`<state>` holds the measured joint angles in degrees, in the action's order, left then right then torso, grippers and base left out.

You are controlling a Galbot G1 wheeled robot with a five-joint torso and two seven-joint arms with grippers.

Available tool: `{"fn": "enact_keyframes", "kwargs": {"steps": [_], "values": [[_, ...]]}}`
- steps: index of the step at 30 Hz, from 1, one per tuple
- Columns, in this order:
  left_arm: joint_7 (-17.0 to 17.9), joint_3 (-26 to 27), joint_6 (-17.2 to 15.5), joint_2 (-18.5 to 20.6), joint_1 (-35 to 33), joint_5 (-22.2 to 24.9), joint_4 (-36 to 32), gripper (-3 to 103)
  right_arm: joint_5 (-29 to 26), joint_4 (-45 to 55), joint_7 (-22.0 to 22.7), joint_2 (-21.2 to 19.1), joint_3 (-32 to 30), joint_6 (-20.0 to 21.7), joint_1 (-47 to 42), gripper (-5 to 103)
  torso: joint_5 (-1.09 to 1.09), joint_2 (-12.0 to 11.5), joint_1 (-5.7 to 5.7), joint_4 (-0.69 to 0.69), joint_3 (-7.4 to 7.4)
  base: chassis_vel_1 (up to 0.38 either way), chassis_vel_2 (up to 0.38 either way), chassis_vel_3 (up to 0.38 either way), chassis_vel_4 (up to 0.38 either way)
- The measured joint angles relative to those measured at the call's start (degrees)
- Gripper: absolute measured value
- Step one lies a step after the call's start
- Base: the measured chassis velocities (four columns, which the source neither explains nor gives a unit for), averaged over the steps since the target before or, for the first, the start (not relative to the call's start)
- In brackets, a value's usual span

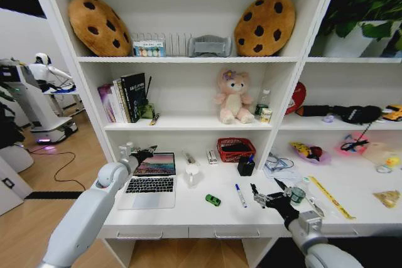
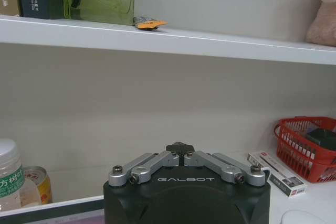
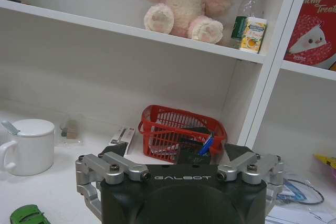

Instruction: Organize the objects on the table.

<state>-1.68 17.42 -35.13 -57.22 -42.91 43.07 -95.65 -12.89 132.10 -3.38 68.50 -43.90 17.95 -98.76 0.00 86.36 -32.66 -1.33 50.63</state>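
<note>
White shelving is rising behind the long white table [image 1: 188,208] where I am working. My right gripper [image 1: 264,199] is hovering well above the table's front part with its jaws spread wide and nothing between them. My left gripper [image 1: 143,153] is hanging just above the top edge of the silver laptop's [image 1: 151,183] screen, its jaws closed together on nothing.

Taking the right gripper as the mark: the blue-capped pen [image 1: 240,195] is lying just to its left, long axis running from the table's front towards the shelves, so it is the nearest thing for this arm. The small green-labelled bottle [image 1: 297,194] is sitting just to its right and a little further back, and the yellow ruler [image 1: 331,197] is slanting beyond the bottle. The tiny green toy car [image 1: 213,200] is further left than the pen, the white mug [image 1: 192,174] further left and back, and the red basket [image 1: 235,149] is straight back against the shelving.

My right forearm is reaching up from the table's front edge, wrist level, pointing at the shelves. My left arm is stretching long, elbow nearly straight.
</note>
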Motion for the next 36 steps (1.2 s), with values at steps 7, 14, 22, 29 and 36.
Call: {"fn": "enact_keyframes", "kwargs": {"steps": [7,14,22,29,36], "values": [[0.2,-0.1,-3.6,-0.8,1.8,-2.2,0.8,0,0.0,-0.2,0.0,0.0,0.3,0.0,0.4,100,0.0,0.0,0.0,0.0,0.0,0.0,0.0,0.0,0.0],[-0.1,0.2,-4.9,-1.0,2.6,-4.1,2.3,0,-0.1,-0.6,0.1,-0.6,0.2,0.0,0.7,100,0.0,0.0,0.0,0.0,0.0,0.0,0.0,0.0,0.0],[-1.1,1.1,-5.0,-1.4,2.8,-5.3,3.8,0,-0.4,-0.6,0.2,-1.0,0.2,0.1,0.9,100,-0.01,0.0,0.0,0.0,0.0,0.0,0.0,0.0,0.0],[-0.8,1.2,-5.4,-1.0,2.1,-5.5,3.7,0,-1.9,0.0,0.3,-0.4,0.2,0.3,0.4,100,-0.01,0.0,0.0,0.0,0.0,0.0,0.0,0.0,0.0],[-1.4,3.3,-6.1,1.8,-1.9,-4.8,-0.7,0,-1.9,0.7,0.3,1.0,0.8,0.6,-0.1,100,-0.01,0.0,0.0,0.0,0.0,0.0,0.0,0.0,0.0]]}}
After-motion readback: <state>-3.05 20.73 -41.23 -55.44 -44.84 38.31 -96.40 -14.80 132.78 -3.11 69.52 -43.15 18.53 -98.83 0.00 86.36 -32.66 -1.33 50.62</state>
